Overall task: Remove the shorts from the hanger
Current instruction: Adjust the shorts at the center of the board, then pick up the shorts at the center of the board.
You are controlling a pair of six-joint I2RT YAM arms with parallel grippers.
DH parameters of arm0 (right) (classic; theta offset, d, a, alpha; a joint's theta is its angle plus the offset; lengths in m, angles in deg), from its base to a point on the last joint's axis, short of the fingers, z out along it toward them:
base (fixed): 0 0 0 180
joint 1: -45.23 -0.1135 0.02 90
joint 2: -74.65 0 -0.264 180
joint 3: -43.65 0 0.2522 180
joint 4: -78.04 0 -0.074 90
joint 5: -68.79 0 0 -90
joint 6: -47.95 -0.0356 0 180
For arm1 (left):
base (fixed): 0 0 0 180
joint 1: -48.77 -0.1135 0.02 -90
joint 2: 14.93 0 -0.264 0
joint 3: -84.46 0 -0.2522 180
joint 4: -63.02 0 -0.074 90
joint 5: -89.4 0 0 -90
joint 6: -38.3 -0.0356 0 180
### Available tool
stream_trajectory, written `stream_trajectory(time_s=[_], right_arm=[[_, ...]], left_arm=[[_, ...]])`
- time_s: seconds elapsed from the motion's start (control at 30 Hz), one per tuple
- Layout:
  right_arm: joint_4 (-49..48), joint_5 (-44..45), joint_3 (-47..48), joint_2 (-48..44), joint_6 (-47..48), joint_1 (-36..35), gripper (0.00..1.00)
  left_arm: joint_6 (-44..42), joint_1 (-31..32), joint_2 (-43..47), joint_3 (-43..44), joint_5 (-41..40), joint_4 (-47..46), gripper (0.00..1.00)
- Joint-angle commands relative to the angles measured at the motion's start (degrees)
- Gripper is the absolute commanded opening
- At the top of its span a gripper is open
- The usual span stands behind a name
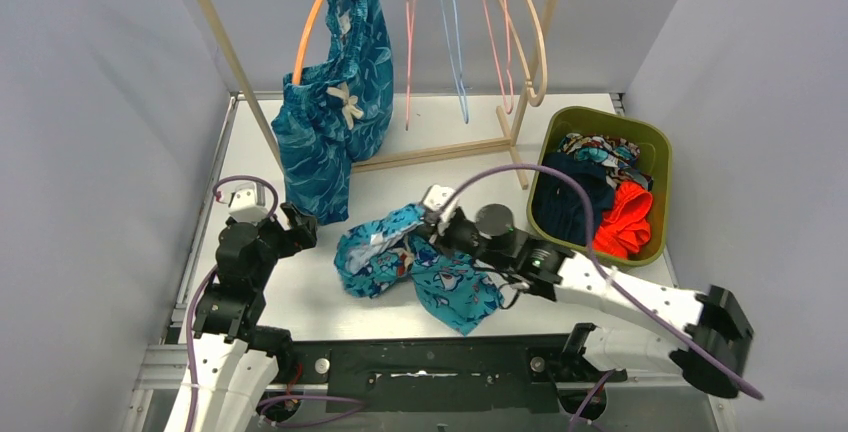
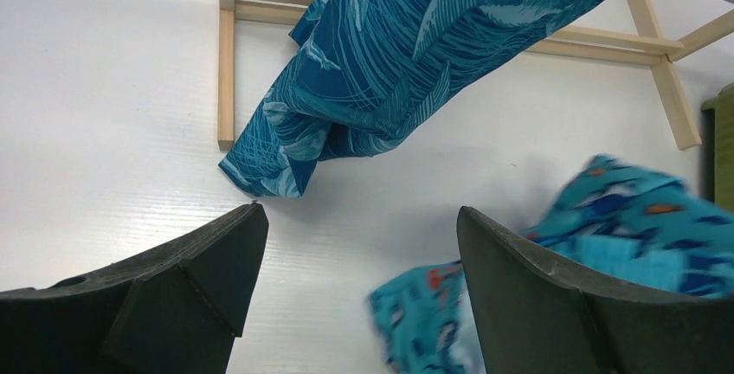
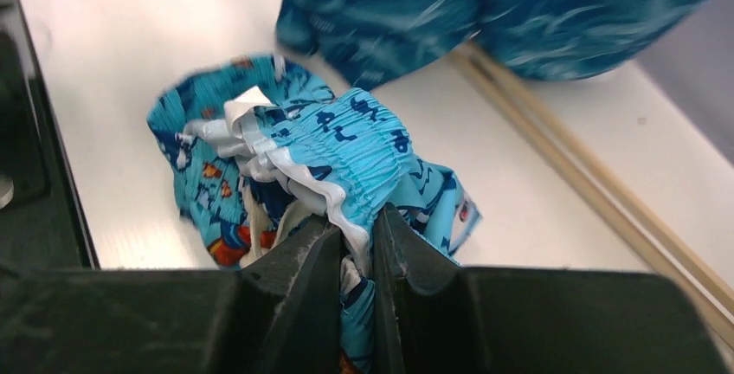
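Observation:
Teal leaf-print shorts [image 1: 335,102] hang from an orange hanger [image 1: 312,22] on the wooden rack; their lower hem shows in the left wrist view [image 2: 363,88]. Turquoise cartoon-print shorts [image 1: 410,267] hang crumpled above the table. My right gripper [image 1: 437,230] is shut on their waistband [image 3: 346,153]. My left gripper [image 1: 300,224] is open and empty, well above the table just below the hanging shorts, jaws wide apart in its wrist view [image 2: 359,244]. Navy, orange-red and multicolour shorts lie in the bin.
An olive-green bin [image 1: 655,157] at the right holds navy [image 1: 572,202], orange-red [image 1: 625,222] and patterned [image 1: 600,147] shorts. Several bare hangers [image 1: 455,32] hang on the wooden rack [image 1: 440,155], whose base rails lie on the table.

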Motion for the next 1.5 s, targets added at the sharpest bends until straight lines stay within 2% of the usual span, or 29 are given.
stream_trajectory(time_s=[0.0, 0.1, 0.2, 0.3, 0.4, 0.43, 0.47, 0.53, 0.6, 0.67, 0.8, 0.93, 1.13, 1.3, 1.4, 1.47], right_arm=[[-13.0, 12.3, -6.9, -10.6, -10.3, -0.4, 0.01], [-12.0, 19.0, -13.3, -14.0, -21.6, -0.7, 0.03], [-8.2, 22.6, -18.2, -12.9, -32.1, -0.9, 0.08], [0.7, 25.0, -17.2, -9.8, -41.8, -0.9, 0.14], [6.8, 23.3, -15.3, -6.9, -46.8, -0.2, 0.18], [8.0, 22.7, -14.7, -6.3, -48.1, -0.2, 0.23], [9.2, 22.9, -14.0, -5.8, -49.5, -0.2, 0.31], [11.7, 25.6, -12.8, -5.7, -52.8, -0.1, 0.55], [10.7, 26.2, -12.1, -6.1, -51.5, 0.0, 0.72], [9.3, 25.9, -11.2, -6.1, -48.1, 0.0, 0.81], [6.6, 21.3, -8.7, -3.6, -39.2, -0.1, 0.84], [8.2, 20.3, -4.5, 2.5, -29.3, -1.1, 0.85], [7.6, 15.5, -4.3, 10.8, -16.7, -2.3, 0.85], [8.4, 9.0, -4.9, 17.1, -13.5, -1.8, 0.85], [9.8, 9.6, -3.9, 21.8, -15.3, -1.8, 0.82], [10.5, 12.7, -3.0, 24.2, -16.9, -2.2, 0.75]], left_arm=[[0.0, -0.4, 0.9, 1.2, 0.2, -1.6, 0.81], [0.0, -0.5, 1.3, 1.1, 0.2, -1.7, 0.81], [0.0, -0.6, 1.1, 1.0, 0.3, -2.0, 0.81], [-0.1, -0.5, 0.9, 0.9, 0.6, -2.1, 0.81], [-0.1, -0.5, 1.0, 0.9, 0.6, -2.0, 0.81], [-0.1, -0.6, 1.0, 0.9, 0.5, -2.0, 0.81], [-0.1, -0.6, 1.1, 0.8, 0.4, -2.0, 0.81], [-0.1, -0.6, 1.0, 0.8, 0.3, -2.0, 0.81], [-0.1, -0.6, 0.8, 0.8, 0.4, -2.0, 0.81], [-0.1, -0.6, 0.7, 0.8, 0.4, -2.1, 0.81], [-0.1, -0.6, 0.5, 0.7, 0.4, -2.1, 0.81], [-0.1, -0.6, 0.6, 0.7, 0.4, -2.1, 0.81], [0.0, -0.6, 0.7, 0.7, 0.3, -2.0, 0.81], [0.0, -0.6, 0.7, 0.7, 0.2, -1.9, 0.81], [0.0, -0.6, 0.6, 0.7, 0.2, -2.0, 0.81], [0.1, -0.6, 0.6, 0.7, 0.2, -1.9, 0.81]])
